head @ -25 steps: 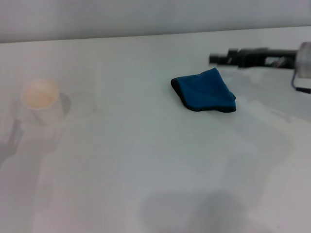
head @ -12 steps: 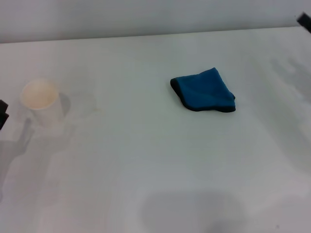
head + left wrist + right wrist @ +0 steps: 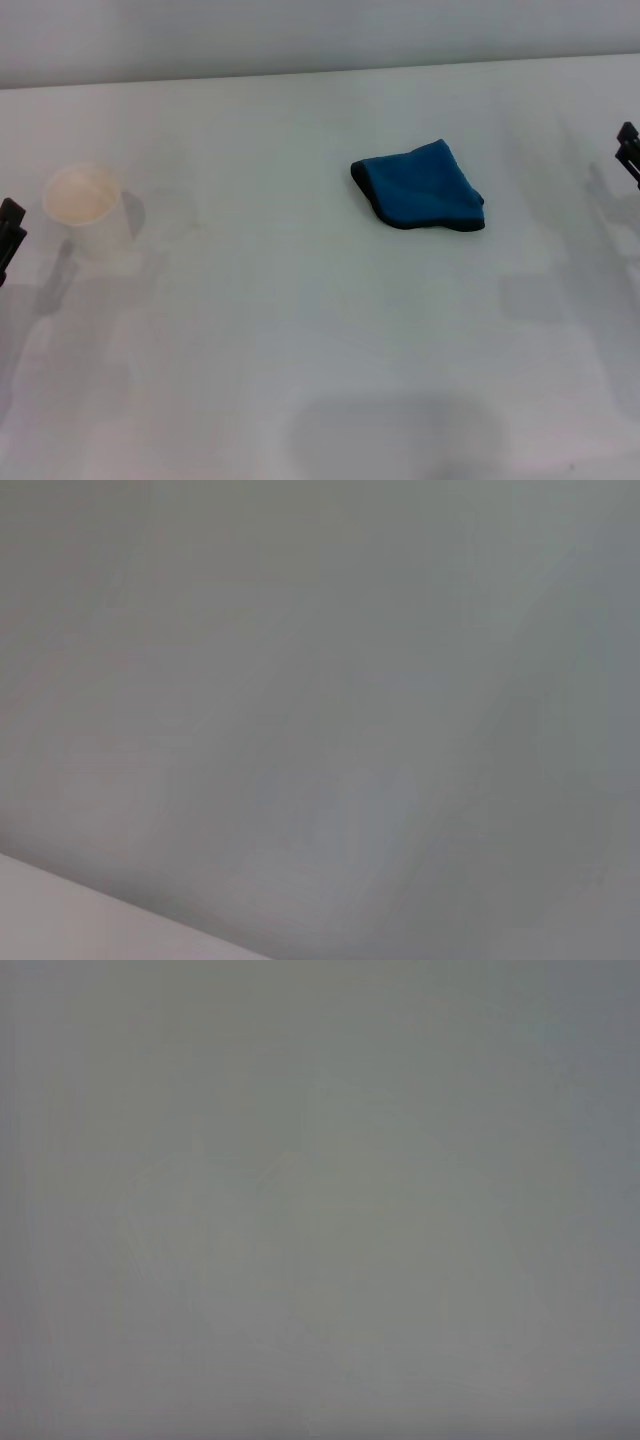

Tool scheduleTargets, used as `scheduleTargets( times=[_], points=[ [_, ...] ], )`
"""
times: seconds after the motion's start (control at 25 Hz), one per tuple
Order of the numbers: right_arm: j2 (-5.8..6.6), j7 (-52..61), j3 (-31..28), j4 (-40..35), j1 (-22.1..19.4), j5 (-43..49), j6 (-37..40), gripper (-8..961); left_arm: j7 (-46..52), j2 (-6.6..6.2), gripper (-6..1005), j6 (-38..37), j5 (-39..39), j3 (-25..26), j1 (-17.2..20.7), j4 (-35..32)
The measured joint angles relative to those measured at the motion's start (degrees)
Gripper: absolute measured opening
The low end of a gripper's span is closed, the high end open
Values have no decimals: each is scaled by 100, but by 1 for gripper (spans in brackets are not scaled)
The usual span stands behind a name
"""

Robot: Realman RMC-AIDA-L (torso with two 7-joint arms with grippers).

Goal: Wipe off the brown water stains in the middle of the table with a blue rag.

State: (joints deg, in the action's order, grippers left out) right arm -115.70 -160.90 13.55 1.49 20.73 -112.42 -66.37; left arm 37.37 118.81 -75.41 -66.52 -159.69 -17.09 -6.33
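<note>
White table (image 3: 300, 350) — the blue rag (image 3: 418, 187) lies folded right of centre, and a paper cup (image 3: 88, 210) stands upright far left.

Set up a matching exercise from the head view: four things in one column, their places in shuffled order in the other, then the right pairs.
Things
1. blue rag
2. white paper cup
3. left gripper
4. right gripper

Places
A. at the view's left edge, beside the cup
B. on the table, right of centre, lying free
C. at the view's right edge, apart from the rag
D. upright on the left side of the table

Pairs: 1-B, 2-D, 3-A, 4-C
</note>
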Motion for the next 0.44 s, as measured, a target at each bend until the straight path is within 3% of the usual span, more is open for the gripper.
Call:
scheduleTargets(
  times=[0.44],
  points=[
    [21, 150, -86, 41, -37, -6, 11, 870, -33, 8, 887, 6, 84, -18, 49, 9]
  ],
)
